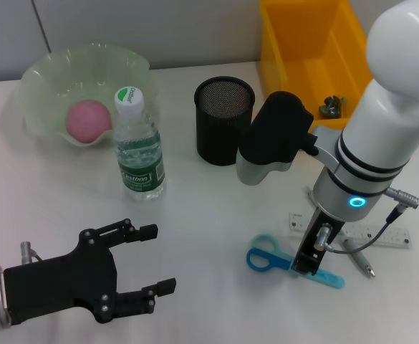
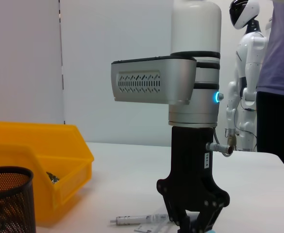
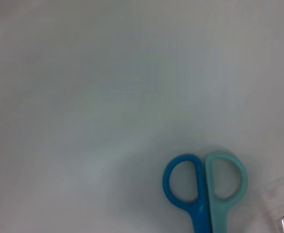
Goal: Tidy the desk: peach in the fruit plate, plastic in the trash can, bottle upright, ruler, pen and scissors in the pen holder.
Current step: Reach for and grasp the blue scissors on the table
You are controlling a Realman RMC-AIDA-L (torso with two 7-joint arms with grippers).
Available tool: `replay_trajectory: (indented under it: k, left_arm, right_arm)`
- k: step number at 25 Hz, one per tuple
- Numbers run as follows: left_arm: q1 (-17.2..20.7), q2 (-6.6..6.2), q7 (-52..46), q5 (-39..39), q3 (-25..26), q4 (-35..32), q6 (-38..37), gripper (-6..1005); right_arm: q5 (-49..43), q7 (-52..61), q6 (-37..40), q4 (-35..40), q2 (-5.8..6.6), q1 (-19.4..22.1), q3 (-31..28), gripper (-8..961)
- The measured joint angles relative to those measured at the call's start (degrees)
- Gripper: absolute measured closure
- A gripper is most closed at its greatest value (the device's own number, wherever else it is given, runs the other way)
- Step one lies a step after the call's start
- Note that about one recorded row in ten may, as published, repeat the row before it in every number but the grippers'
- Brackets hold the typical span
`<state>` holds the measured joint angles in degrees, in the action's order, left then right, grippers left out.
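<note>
Hovering right gripper (image 1: 308, 264) directly over scissors (image 1: 281, 259) on counter (image 1: 209, 215), front-right of pen holder (image 1: 224, 120); blades run away from handles rightward. Finger spread narrow. Left gripper (image 1: 152, 259) wide, farther.

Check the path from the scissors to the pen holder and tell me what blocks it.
Nothing on the table blocks it. The scissors lie under the right hand, and the desk between them and the pen holder is bare. Only the right arm's own wrist housing hangs above that stretch, beside the holder.
</note>
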<state>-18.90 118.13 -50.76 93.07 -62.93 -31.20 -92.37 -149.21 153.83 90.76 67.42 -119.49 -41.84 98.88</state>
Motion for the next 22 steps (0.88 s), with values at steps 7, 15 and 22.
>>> replay_trajectory:
  k: [7, 15, 22]
  left_arm:
    - [0.00, -0.03, -0.22, 0.00, 0.00, 0.00, -0.03, 202]
    - [-0.03, -0.09, -0.14, -0.01, -0.05, 0.00, -0.14, 202]
    - [0.00, -0.02, 0.10, 0.13, -0.09, 0.00, -0.18, 202]
  right_arm:
    - [0.05, -0.14, 0.03, 1.93, 0.11, 0.72, -0.47, 914]
    - [0.23, 1.21, 1.24, 3.92, 0.05, 1.31, -0.59, 947]
    - [-0.02, 1.26, 0.84, 4.12, -0.02, 1.56, -0.15, 712]
